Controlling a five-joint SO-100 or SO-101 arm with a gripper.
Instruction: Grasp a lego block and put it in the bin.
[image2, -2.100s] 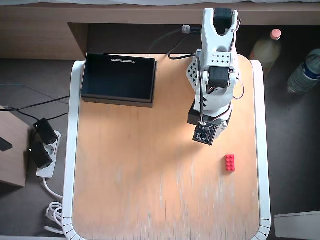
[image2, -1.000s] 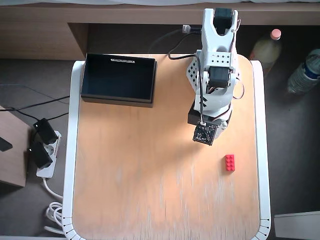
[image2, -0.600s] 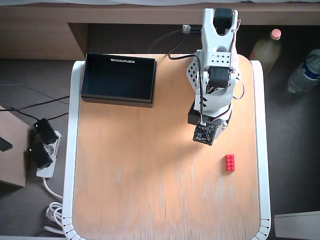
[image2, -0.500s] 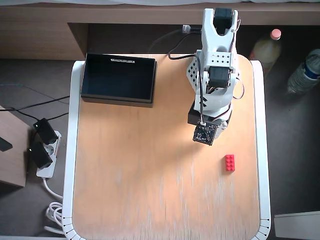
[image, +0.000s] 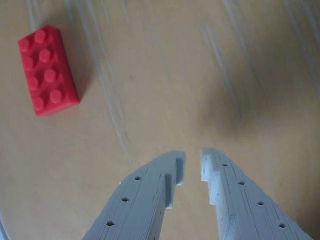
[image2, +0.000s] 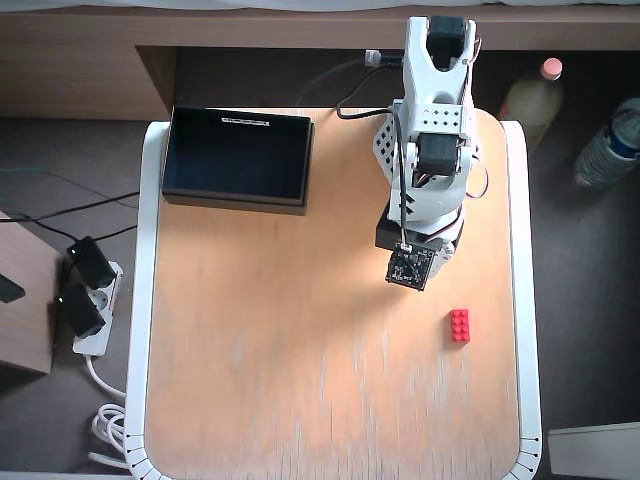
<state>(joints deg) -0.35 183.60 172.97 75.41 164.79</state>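
The red lego block lies flat on the wooden table, studs up, toward the right edge in the overhead view. In the wrist view the lego block sits at the upper left, well apart from my gripper. The gripper's two pale fingers nearly meet at their tips, with nothing between them. From overhead the fingers are hidden under the wrist, which hangs up and left of the block. The black bin stands at the table's back left corner, and nothing shows inside it.
The white arm base stands at the table's back edge. Two bottles stand on the floor to the right. A power strip with plugs and cables lies left of the table. A white rim edges the tabletop.
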